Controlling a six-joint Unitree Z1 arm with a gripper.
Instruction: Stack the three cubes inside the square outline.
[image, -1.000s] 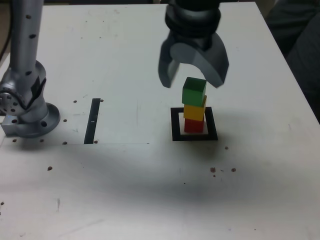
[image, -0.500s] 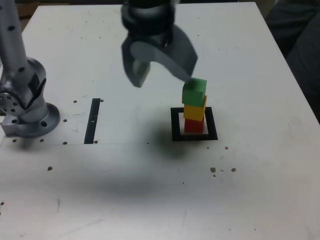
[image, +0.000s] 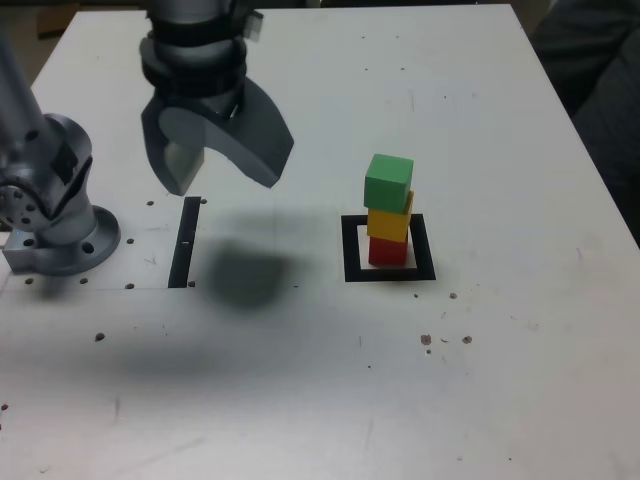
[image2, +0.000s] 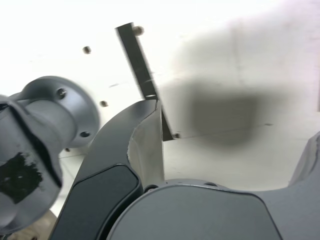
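Overhead light falls bright and even on the white table (image: 500, 380), with a soft dark shadow (image: 245, 278) at seven o'clock of centre. The wrist view blows out to glare towards eleven o'clock, and the close gripper (image2: 235, 165) is blurred.

No legible text or markings anywhere.
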